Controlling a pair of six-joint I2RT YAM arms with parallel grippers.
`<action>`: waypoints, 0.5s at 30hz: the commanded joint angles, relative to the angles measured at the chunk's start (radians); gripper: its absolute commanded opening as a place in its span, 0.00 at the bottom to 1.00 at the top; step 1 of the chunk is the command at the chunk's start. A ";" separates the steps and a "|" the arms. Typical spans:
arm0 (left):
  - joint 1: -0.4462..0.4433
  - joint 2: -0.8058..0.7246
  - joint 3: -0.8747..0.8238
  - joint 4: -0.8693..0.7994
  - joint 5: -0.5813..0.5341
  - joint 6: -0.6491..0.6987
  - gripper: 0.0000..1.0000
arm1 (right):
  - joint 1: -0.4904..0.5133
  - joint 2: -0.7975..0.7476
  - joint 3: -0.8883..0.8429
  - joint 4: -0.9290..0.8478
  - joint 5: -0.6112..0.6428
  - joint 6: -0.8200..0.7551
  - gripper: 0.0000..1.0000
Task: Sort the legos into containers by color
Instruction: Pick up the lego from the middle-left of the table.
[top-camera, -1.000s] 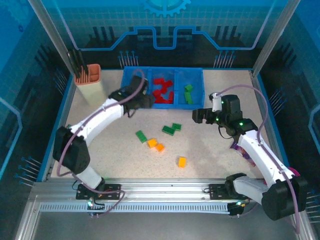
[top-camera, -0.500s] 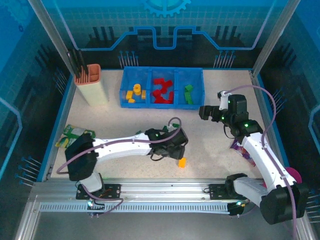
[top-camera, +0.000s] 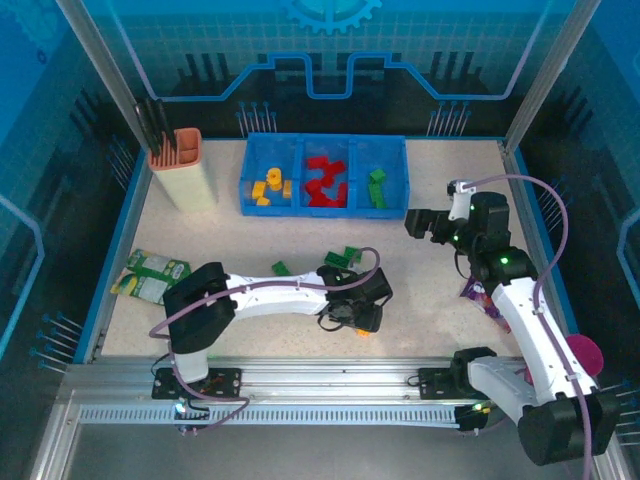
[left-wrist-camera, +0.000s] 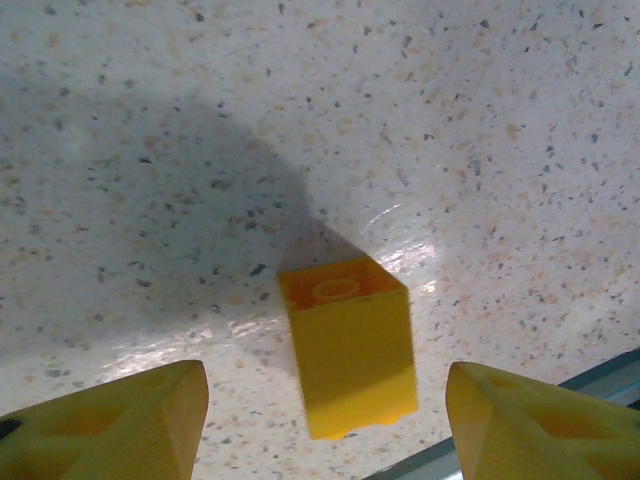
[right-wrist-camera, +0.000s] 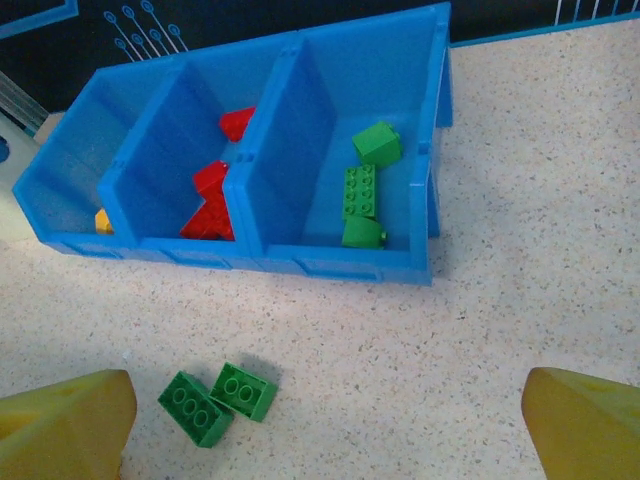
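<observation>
Left wrist view: your left gripper (left-wrist-camera: 325, 400) has its jaws apart, straddling a yellow brick (left-wrist-camera: 350, 350) near the front edge of the bench (left-wrist-camera: 500, 150), placed, I judge, to pinch its smooth sides. It's glossy, lying tipped over. Farther out, two green bricks (right-wrist-camera: 215, 398) lie loose near your right gripper (right-wrist-camera: 325, 425), jaws wide apart. Beyond, the tray (right-wrist-camera: 330, 265) holds colours separately.

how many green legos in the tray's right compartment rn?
3 green legos in the right compartment: one at the far end, one studs-up in the middle, one by the near wall. The near wall may hide more.
</observation>
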 joint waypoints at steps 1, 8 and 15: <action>-0.013 0.040 0.032 0.012 0.058 -0.036 0.65 | -0.031 0.001 -0.026 0.021 -0.032 -0.009 1.00; -0.016 0.112 0.060 -0.026 0.092 -0.052 0.64 | -0.069 -0.018 -0.042 0.022 -0.053 -0.018 1.00; -0.005 0.113 0.040 -0.027 0.084 -0.056 0.42 | -0.087 -0.036 -0.050 0.013 -0.053 -0.027 1.00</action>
